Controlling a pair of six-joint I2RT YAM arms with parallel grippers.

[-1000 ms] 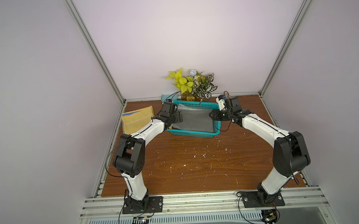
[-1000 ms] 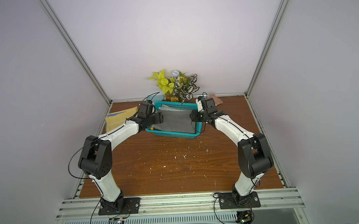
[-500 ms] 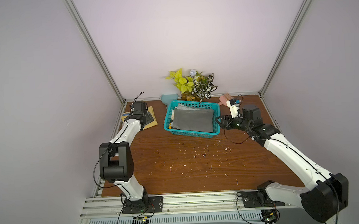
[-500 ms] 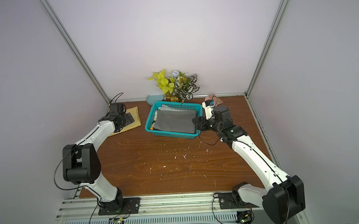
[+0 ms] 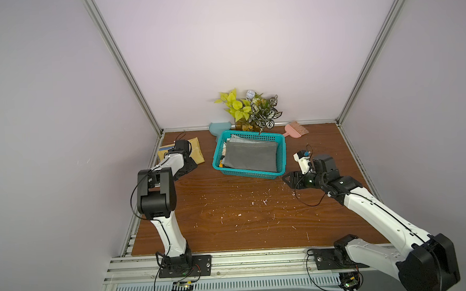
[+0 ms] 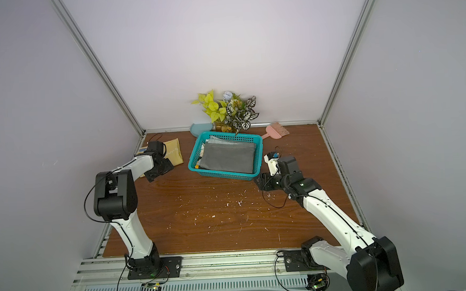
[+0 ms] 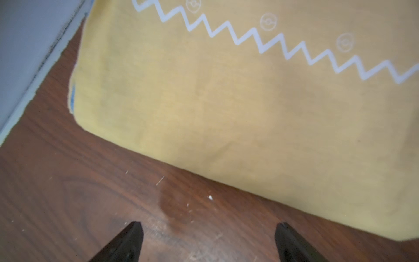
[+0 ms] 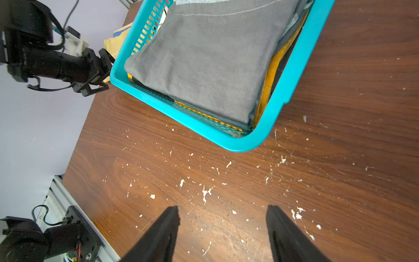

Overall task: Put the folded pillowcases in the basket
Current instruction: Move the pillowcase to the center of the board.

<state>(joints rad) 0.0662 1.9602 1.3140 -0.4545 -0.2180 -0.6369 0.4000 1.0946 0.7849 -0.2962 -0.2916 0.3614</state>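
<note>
Slide the open, empty left tool (image 7: 208,224) under the near edge of the yellow folded pillowcase (image 7: 226,102), flat on the tabletop (image 5: 244,219) far left, apart from the basket (image 5: 245,173); pinch every layer. Leave the open right tool (image 8: 222,208) clear, right of it.

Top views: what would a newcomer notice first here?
The teal basket at the far middle of the table stands out, a grey folded pillowcase lying on top inside it. The open left gripper hovers at a yellow cloth near the left wall; the open, empty right gripper is by the basket's near right corner.
</note>
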